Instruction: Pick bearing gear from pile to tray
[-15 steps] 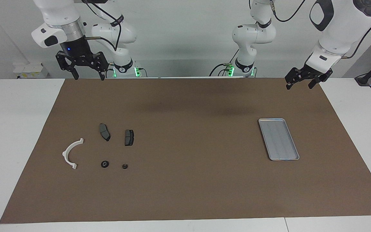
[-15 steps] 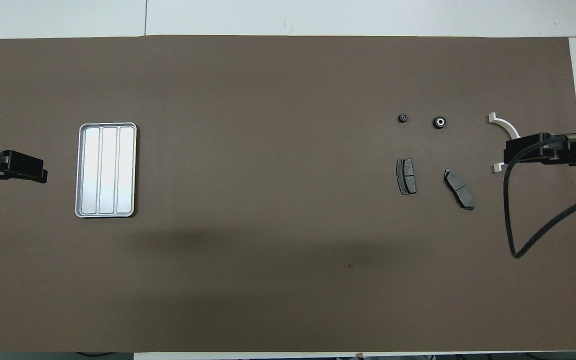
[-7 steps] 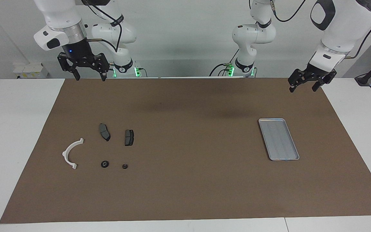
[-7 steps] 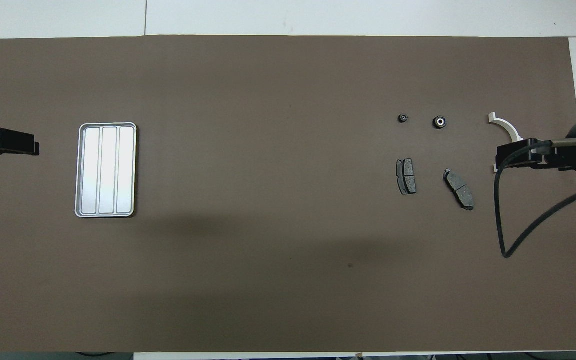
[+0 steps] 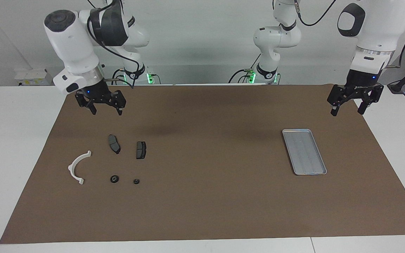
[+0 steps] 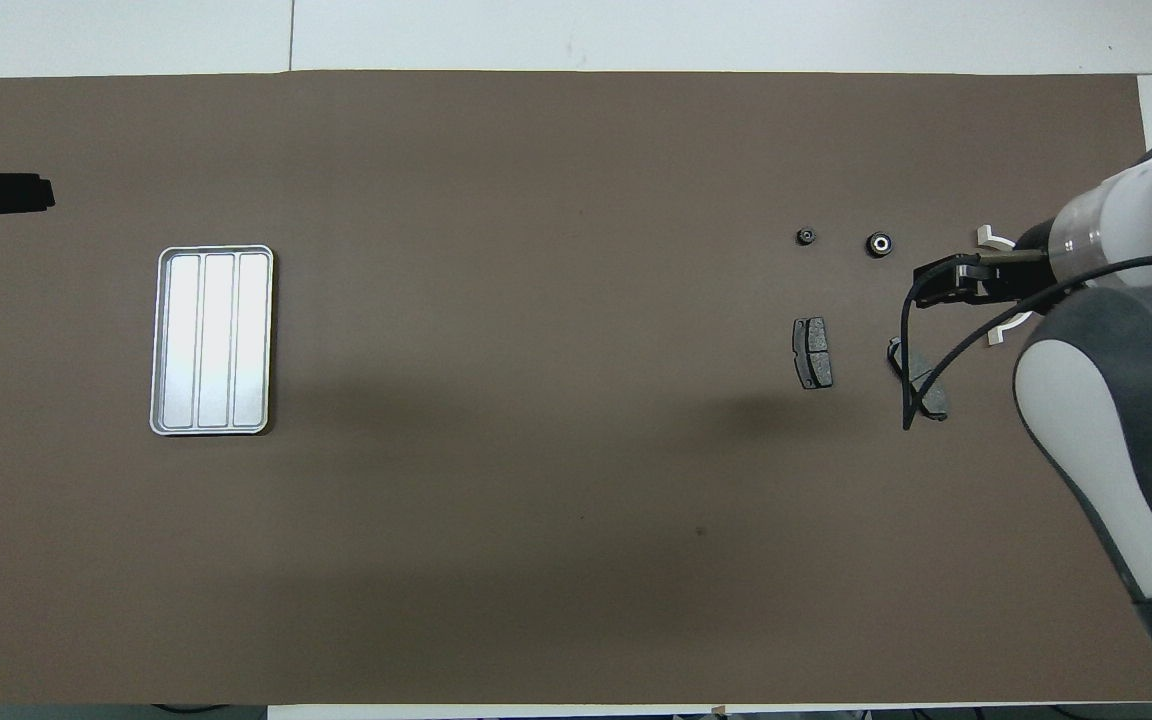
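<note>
On the brown mat (image 5: 202, 196) that covers most of the surface, everything sits in two spots well apart. Toward the right arm's end there's the pile: a white curved arc (image 5: 77, 167), two dark brake pads (image 5: 114, 143) (image 5: 141, 149) side by side and nearer the robots, and two little black round pieces farther out, the bigger one (image 5: 114, 179) with a pale centre in the overhead view (image 6: 879, 244) and a smaller one (image 5: 136, 181) just beside it. None of them touch each other. The tray (image 5: 304, 151) is over toward the left arm's end, flat on the mat with nothing in it, ribs running the long way (image 6: 212, 340). Right end effector (image 5: 106, 110) hangs in the air over the pile, above the stretch between the brake pads and the round pieces, fingers spread wide and holding nothing; from overhead it (image 6: 939, 277) covers part of the arc. Left end effector (image 5: 346, 109) is up over the mat's edge near the tray, also spread wide and empty, with only its tip (image 6: 21, 192) poking into the overhead view. So the round pieces are all in the pile, none in the tray.
</note>
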`<state>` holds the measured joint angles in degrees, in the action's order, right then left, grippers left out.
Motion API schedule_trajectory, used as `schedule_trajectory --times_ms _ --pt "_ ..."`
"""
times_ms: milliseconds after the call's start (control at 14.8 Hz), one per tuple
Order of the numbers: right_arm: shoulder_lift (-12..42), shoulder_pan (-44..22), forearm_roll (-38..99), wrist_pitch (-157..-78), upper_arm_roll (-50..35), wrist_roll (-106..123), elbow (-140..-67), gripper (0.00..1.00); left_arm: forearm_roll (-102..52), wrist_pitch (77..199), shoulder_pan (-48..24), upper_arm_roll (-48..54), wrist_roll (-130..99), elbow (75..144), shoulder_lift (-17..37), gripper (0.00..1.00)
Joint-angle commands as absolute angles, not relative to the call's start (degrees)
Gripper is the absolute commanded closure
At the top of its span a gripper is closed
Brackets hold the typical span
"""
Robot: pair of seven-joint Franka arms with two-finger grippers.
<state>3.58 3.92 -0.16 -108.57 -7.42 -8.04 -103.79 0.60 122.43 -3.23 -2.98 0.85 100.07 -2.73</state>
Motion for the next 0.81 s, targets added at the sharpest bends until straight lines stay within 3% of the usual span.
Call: schedule_trajectory --times_ms 0,338,742 --pt "10.52 4.57 0.62 -114.59 -7.73 -8.61 -103.36 0.0 -0.09 130.93 -2.2 -2.81 0.44 101.78 -2.64 0.0" --pt "20.02 2.74 -1.92 -125.84 -7.65 -18.6 -102.66 0.0 -0.09 137.55 -2.02 -2.81 -0.36 102.57 -2.11 0.0" --pt "32.59 -0.96 -7.38 -125.51 -7.65 -29.79 -90.63 0.01 0.0 130.53 -2.73 -2.81 -0.44 102.74 -2.9 0.0"
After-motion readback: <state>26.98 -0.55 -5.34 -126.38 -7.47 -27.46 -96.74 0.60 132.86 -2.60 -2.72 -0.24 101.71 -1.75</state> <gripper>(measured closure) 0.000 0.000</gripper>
